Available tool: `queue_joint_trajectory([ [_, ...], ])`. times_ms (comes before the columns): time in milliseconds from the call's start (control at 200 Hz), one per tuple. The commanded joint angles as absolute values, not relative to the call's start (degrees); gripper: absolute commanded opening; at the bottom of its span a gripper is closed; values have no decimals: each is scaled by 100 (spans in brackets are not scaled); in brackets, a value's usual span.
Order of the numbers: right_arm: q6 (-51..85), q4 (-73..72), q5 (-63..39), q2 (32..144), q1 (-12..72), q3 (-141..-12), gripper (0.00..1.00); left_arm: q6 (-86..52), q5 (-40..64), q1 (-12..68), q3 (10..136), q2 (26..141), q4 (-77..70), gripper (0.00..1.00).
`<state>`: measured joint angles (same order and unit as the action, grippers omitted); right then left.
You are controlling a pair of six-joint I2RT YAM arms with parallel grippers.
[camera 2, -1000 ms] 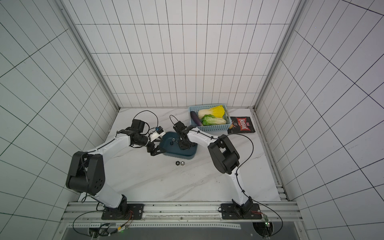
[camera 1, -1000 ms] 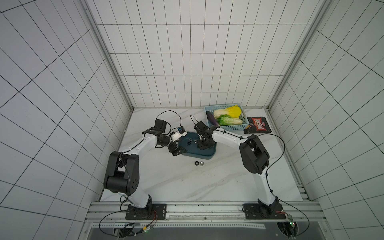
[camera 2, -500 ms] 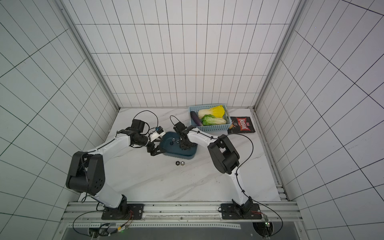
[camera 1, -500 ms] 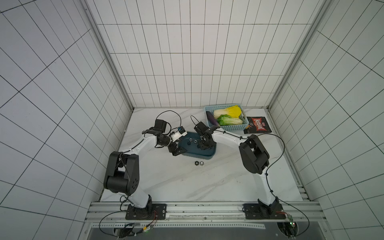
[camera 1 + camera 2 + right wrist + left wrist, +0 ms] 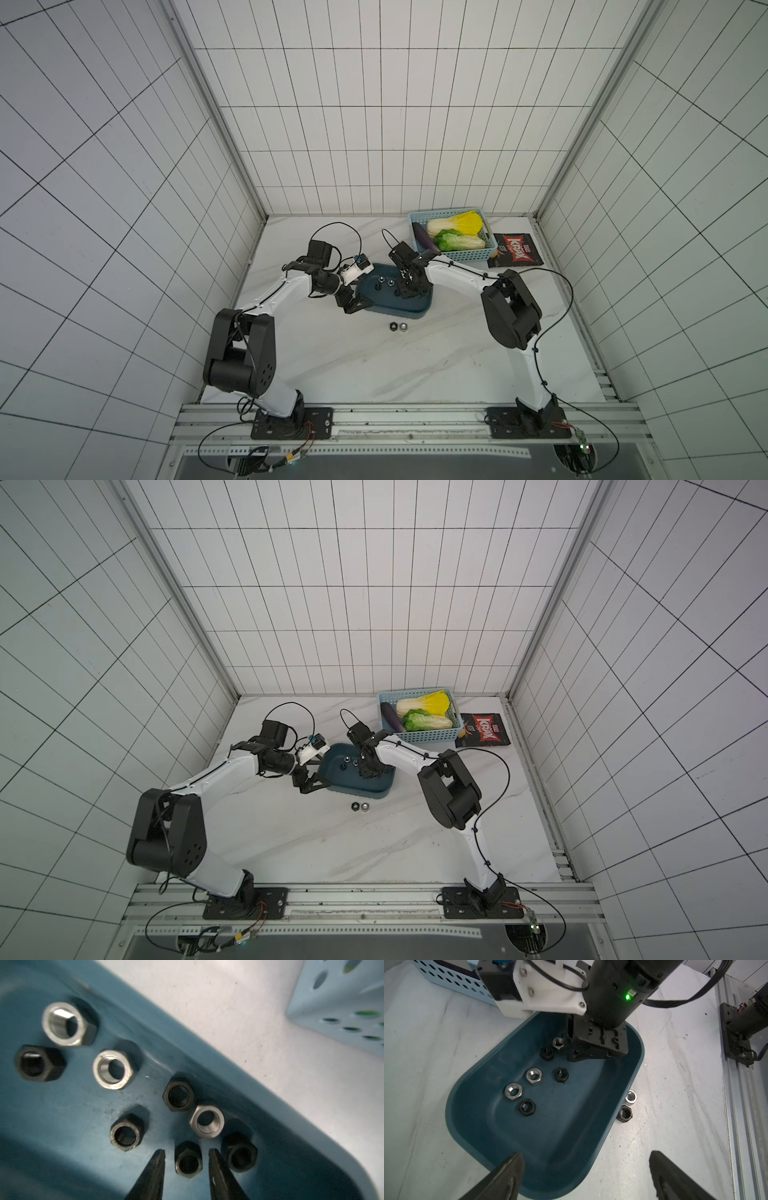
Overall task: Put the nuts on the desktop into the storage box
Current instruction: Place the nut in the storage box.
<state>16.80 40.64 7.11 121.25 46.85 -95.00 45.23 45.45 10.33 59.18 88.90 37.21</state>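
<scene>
Eight small hexagonal metal nuts (image 5: 113,1069) lie in the dark teal plastic storage box (image 5: 550,1136), one black nut (image 5: 188,1165) between the released right gripper's (image 5: 186,1150) tips. A second black nut (image 5: 625,1114) and a silver nut (image 5: 630,1098) remain on the white marble counter (image 5: 374,365), ahead of the empty, wide-open left gripper (image 5: 585,1154).

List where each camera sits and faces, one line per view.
Top views: high over the rail side, looking down at the desktop; left arm, right arm whole.
Left wrist: beyond the storage box's end, looking along it; left gripper's tips and right arm's end show.
Right wrist: low inside the box, facing nuts; right gripper's tips straddle a black nut.
Shared: both wrist views show the box's nuts.
</scene>
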Motion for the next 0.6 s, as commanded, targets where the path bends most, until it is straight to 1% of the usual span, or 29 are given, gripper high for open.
queue_joint_trajectory([
  [0,1782,4168,651,11496,4658,-9412,40,4675,4579,1072,5756,8550,3730,98],
  [160,1870,4167,583,10928,4658,-9118,46,4783,4485,1184,5695,8268,3945,98],
  [295,1934,4169,477,10323,4667,-8709,53,4773,4368,1339,5670,8025,4023,98],
  [370,1935,4153,449,9924,4684,-8414,63,4770,4343,1453,5677,7910,4077,98],
  [450,1926,4114,452,9463,4719,-8112,76,4742,4284,1615,5695,7803,4116,98],
  [480,1925,4108,448,9294,4728,-7998,84,4721,4224,1684,5703,7778,4109,98],
  [500,1925,4104,448,9197,4733,-7927,97,4705,4195,1724,5704,7757,4105,98],
  [505,1925,4109,453,9160,4735,-7910,99,4699,4189,1741,5704,7750,4105,98],
  [595,1930,4104,483,8626,4755,-7537,100,4667,4106,1940,5713,7719,4087,98],
])
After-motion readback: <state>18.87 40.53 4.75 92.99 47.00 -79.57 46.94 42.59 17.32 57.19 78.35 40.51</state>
